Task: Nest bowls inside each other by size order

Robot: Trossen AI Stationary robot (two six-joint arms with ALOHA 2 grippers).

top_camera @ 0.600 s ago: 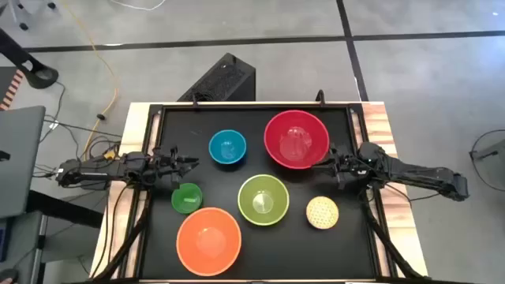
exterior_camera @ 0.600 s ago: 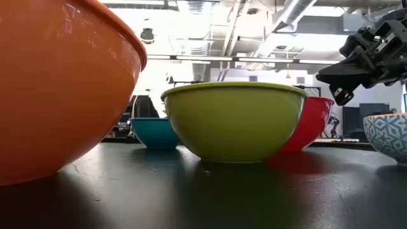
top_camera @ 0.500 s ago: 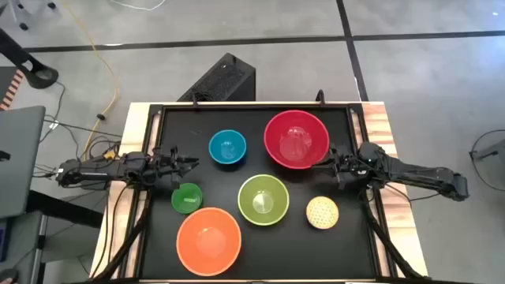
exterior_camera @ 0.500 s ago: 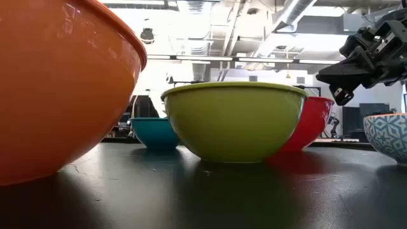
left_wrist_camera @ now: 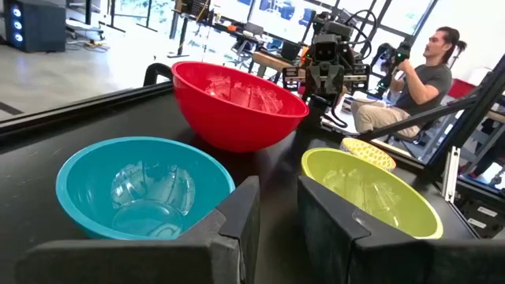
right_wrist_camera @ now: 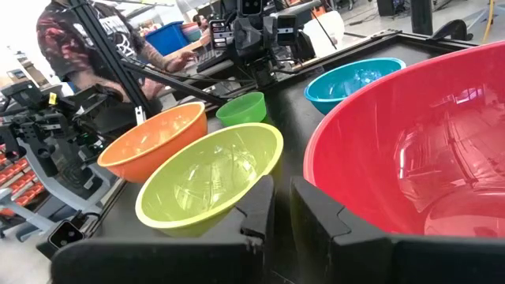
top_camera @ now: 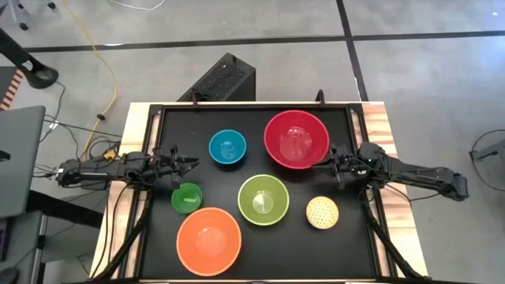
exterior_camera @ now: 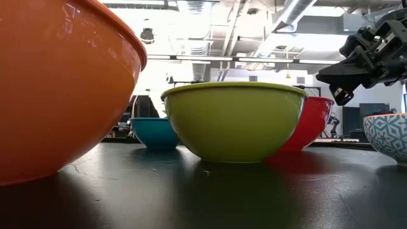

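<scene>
Six bowls sit apart on the table (top_camera: 166,118), none nested. At the back, the largest bowl (top_camera: 296,140) stands right of a mid-small bowl (top_camera: 227,147). Toward the front, the second-largest bowl (top_camera: 208,241) lies left of the middle-sized bowl (top_camera: 263,199). The smallest plain bowl (top_camera: 187,197) sits far left; the dotted bowl (top_camera: 322,212) far right.

Six bowls stand apart (red bowl (top_camera: 296,139) crowds right pincer (top_camera: 335,169)).
</scene>
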